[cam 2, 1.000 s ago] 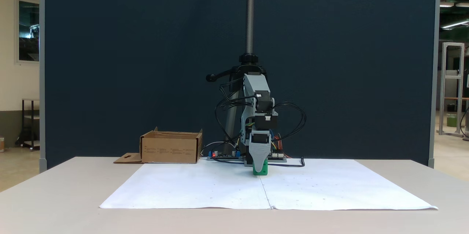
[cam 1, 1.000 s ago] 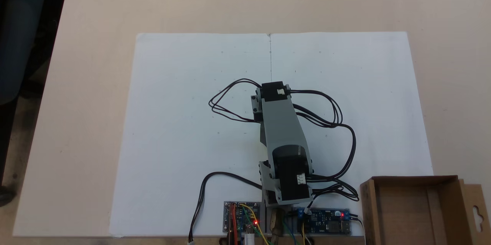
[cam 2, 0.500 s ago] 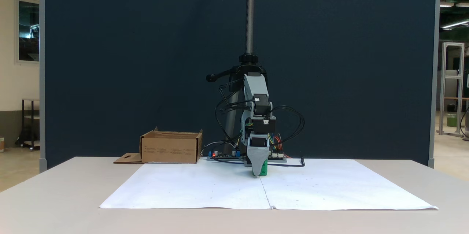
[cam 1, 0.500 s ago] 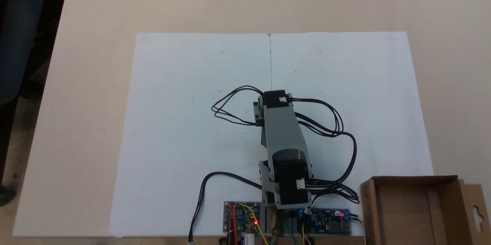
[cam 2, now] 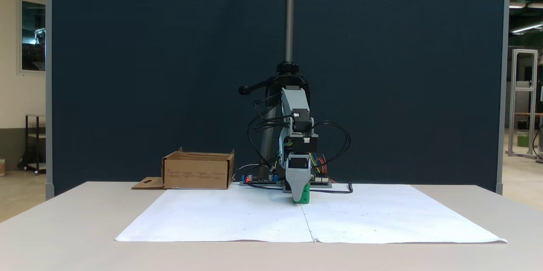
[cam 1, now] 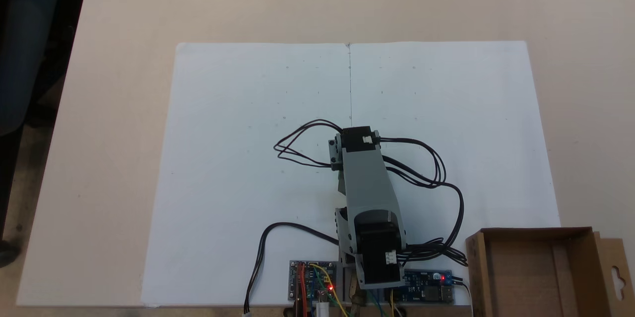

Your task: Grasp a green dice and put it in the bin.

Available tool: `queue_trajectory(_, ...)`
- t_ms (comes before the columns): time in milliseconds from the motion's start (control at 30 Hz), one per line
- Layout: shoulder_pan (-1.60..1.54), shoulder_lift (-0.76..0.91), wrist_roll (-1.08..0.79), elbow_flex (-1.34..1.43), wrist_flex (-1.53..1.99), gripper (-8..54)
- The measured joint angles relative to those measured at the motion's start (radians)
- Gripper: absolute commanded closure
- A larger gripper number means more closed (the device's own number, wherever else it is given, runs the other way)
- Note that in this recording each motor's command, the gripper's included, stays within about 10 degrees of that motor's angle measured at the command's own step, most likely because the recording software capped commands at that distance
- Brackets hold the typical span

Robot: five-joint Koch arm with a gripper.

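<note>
Top-down fixed view: arm point(cam 1: 369, 198) folded over white paper sheet point(cam 1: 238, 158); gripper and dice hidden beneath it. Cardboard bin point(cam 1: 575, 235) at lower right, nothing visible inside.

Front fixed view: gripper point(cam 2: 299, 194) low at sheet level, green dice point(cam 2: 303, 196) at its tip, touching or just above paper. Finger state: can't tell, one grey jaw seen. Bin's printed text too small to read.

Progress est.: grasp maybe made; carry and drop remain.

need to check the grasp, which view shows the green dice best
The fixed view from the table's front: the green dice shows low at the gripper tip, partly covered by a grey jaw. In the fixed view from above, the arm covers that spot.
</note>
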Motion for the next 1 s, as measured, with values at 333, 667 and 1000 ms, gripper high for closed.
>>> queue_trajectory(333, -0.008, 0.015, 0.000, 0.026, -0.025, 9.9)
queue_trajectory(667, -0.008, 0.048, 0.000, 0.029, -0.026, 33.8)
queue_trajectory(1000, 0.034, 0.152, 0.000, 0.029, -0.127, 33.8)
